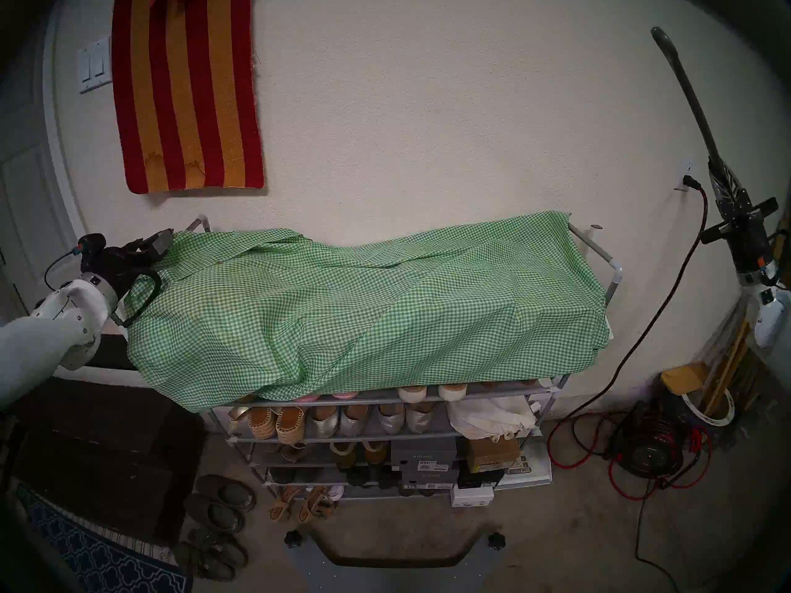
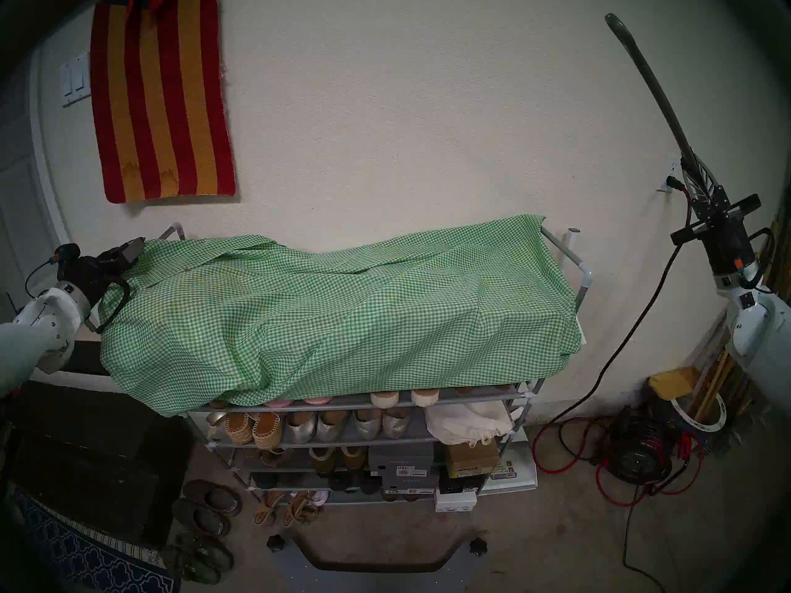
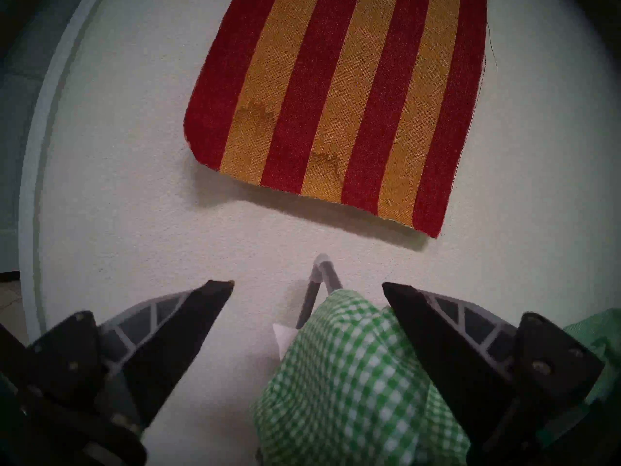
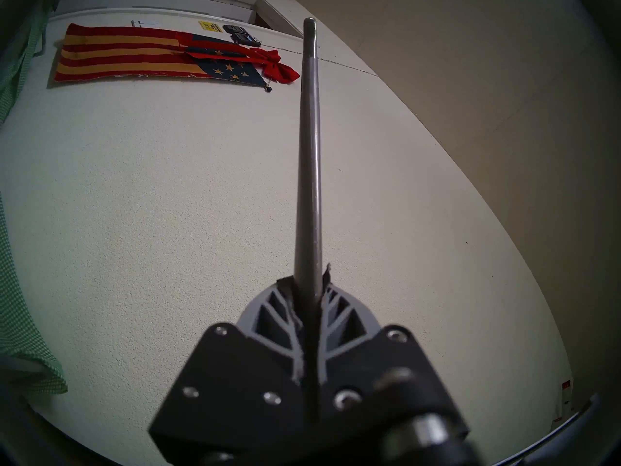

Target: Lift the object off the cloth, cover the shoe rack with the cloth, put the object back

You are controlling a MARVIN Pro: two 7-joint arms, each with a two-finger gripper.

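Right gripper [image 4: 311, 283] is clamping the shoehorn [image 1: 685, 95] upright beside the rack [image 1: 612, 275]; left gripper [image 3: 307, 287] is gaping open at the cloth's [image 1: 364, 301] left edge.

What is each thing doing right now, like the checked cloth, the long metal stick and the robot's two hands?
cloth: spread over the rack's top, rumpled.
shoe rack: top covered, lower shelves of shoes showing.
shoehorn: held up in the air, off the cloth.
right gripper: jaws shut on the shoehorn.
left gripper: jaws open at the cloth's left end.
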